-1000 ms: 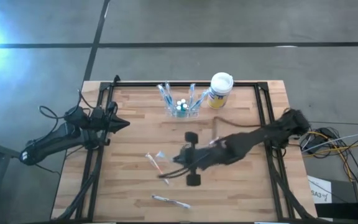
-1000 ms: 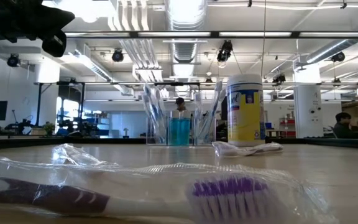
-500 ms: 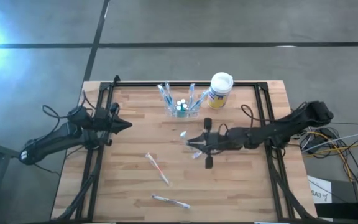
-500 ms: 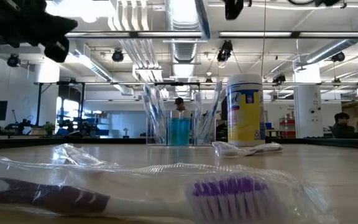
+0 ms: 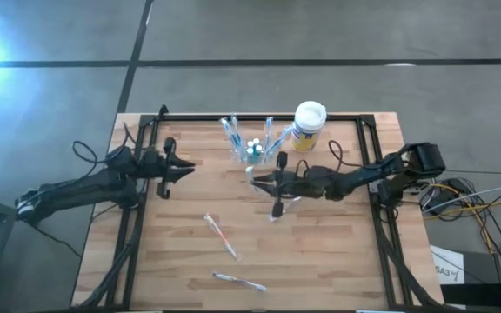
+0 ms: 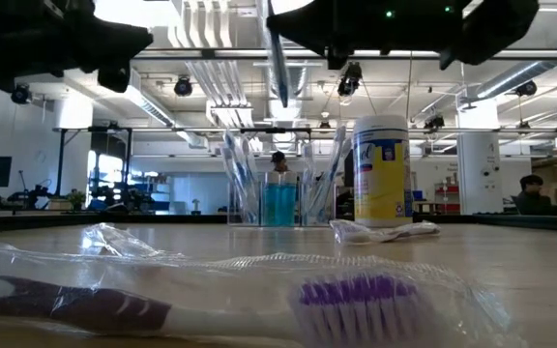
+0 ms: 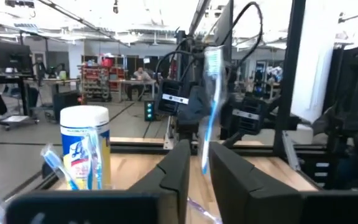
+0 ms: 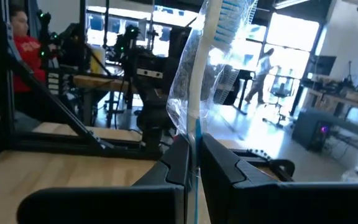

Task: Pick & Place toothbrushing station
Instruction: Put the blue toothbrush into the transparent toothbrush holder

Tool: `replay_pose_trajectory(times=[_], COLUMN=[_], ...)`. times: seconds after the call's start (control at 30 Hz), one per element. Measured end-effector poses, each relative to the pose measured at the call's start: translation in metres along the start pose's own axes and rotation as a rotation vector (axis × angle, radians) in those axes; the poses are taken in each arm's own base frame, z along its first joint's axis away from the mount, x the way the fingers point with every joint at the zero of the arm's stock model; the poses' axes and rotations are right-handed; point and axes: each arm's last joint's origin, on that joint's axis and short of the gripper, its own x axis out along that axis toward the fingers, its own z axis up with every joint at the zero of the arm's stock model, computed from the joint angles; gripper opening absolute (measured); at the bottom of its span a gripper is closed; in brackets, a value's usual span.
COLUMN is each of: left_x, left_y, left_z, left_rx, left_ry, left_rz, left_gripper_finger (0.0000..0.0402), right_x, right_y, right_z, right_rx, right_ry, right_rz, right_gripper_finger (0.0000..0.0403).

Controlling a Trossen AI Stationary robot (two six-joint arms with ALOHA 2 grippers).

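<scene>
**Wrapped toothbrush held above the table, holder just beyond the fingertips**

My right gripper [image 5: 263,180] has its fingers [image 8: 178,163] pinched tight on a wrapped toothbrush [image 8: 197,93], clamped around the middle so the bristle head stands up above the fingertips and the rest of the handle hangs below them. I judge that middle grip is meant to leave the handle end free to drop into a slot. In the overhead view the clear holder [image 5: 252,149] sits just beyond those fingertips, near the back edge of the table [image 5: 337,261], with several brushes already standing in it and the white-lidded canister [image 5: 307,126] just beside it. The holder rests on the table and neither gripper touches it.

My left gripper [image 5: 179,167] waits well apart on the other side, pointing toward the holder. Its fingers [image 7: 176,168] show only a narrow gap and nothing lies between them.

Two more wrapped brushes [image 5: 220,235] lie on the wood behind the right fingers, toward the front edge. I would guess they wait their turn.
</scene>
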Motion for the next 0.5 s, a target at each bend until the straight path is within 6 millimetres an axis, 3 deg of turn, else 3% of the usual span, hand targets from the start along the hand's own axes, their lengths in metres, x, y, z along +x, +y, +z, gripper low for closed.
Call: replay_pose_trajectory(times=[0.3,0.5], left_x=[0.034,0.061], left_y=[0.014,0.025], left_z=[0.013,0.019], left_rx=[0.106,0.199], left_ry=[0.025,0.036], left_rz=[0.033,0.021], left_gripper_finger=[0.0128,0.0156], right_x=[0.035,0.046], right_y=[-0.014,-0.033], right_z=[-0.002,0.0], right_rx=[-0.092,-0.07], right_ry=[-0.013,-0.038], right_rz=[-0.041,0.043], right_gripper_finger=[0.0018,0.0018])
